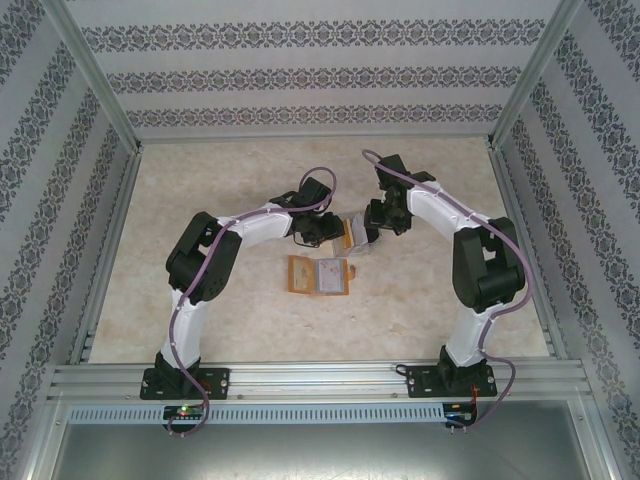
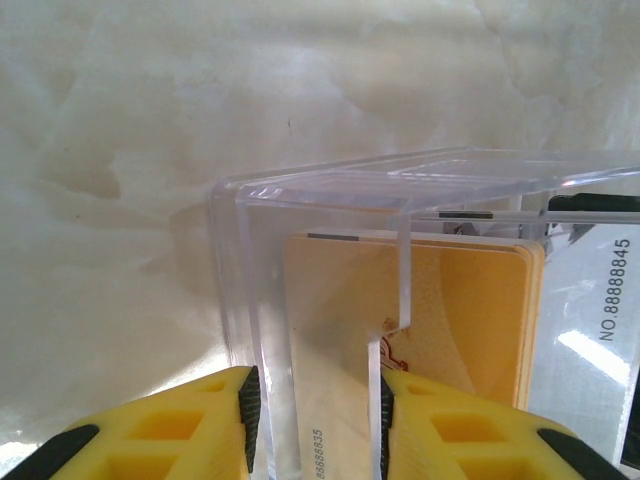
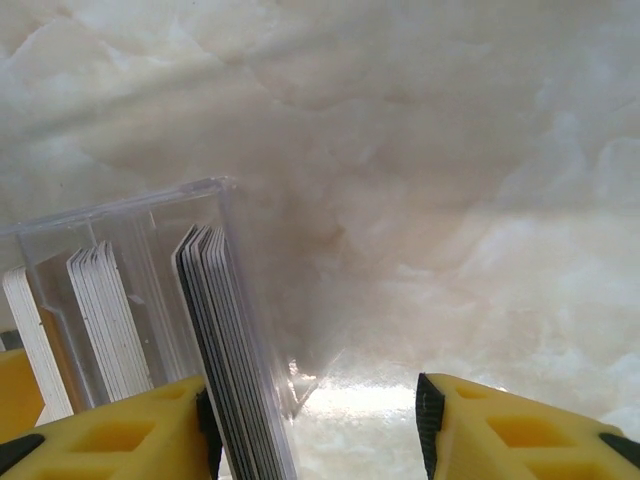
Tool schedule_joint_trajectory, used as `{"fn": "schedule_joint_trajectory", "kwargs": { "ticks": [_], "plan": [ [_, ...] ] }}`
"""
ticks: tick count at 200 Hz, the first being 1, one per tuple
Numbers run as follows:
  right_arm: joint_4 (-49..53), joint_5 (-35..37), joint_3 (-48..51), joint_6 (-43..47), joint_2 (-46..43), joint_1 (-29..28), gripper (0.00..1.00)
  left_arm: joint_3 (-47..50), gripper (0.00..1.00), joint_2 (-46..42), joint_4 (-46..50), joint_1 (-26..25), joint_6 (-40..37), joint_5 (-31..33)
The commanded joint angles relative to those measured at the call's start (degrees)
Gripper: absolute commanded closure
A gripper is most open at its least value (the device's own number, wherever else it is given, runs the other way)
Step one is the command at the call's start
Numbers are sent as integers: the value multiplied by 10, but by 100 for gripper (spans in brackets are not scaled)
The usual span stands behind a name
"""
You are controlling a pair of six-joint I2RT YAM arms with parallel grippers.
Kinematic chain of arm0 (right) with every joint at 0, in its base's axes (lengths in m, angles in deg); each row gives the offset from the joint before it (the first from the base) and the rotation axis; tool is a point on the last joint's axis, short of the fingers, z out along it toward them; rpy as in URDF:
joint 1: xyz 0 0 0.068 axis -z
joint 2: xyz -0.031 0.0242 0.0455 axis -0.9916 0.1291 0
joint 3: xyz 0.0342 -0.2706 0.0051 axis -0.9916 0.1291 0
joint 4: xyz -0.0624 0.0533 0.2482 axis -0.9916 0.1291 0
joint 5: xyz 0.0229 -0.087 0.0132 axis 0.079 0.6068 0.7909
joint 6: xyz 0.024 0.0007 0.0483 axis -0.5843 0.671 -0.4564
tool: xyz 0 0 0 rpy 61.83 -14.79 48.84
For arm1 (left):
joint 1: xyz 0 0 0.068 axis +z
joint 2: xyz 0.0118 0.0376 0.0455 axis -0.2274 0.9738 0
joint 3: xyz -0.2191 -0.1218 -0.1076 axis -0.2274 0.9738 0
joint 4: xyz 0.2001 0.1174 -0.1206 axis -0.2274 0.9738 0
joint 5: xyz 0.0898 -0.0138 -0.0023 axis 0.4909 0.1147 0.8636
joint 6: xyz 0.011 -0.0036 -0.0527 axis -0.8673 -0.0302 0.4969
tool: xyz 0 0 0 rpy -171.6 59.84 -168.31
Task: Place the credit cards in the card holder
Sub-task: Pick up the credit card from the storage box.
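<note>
Nearest my bases, the card holder point(image 1: 318, 276) lies open and flat on the desk point(image 1: 226, 319), apart from both tools. Just beyond it sits the clear plastic box point(image 1: 357, 238), between my two tools. My left tool point(image 2: 315, 410) pinches the box's end wall, with an orange-yellow card point(image 2: 460, 320) standing upright inside. My right tool point(image 3: 315, 410) is spread. One of its fingers is against the box's corner, where the credit cards point(image 3: 215, 320) stand on edge in stacks, and the other is over bare desk.
</note>
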State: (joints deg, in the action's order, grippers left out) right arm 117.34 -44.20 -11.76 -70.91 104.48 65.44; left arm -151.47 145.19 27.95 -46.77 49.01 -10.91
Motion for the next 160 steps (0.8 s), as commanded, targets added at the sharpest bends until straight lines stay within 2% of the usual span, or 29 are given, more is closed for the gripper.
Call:
{"fn": "schedule_joint_trajectory", "kwargs": {
  "ticks": [1, 59, 160],
  "plan": [
    [21, 32, -7, 12, -19, 1, 46, 13, 64, -1, 29, 6, 2, 18],
    [22, 25, -8, 13, -19, 0, 52, 14, 64, -1, 28, 6, 2, 15],
    [34, 55, -17, 24, -27, -7, 57, 16, 64, -3, 25, 6, 3, 13]
  ]
}}
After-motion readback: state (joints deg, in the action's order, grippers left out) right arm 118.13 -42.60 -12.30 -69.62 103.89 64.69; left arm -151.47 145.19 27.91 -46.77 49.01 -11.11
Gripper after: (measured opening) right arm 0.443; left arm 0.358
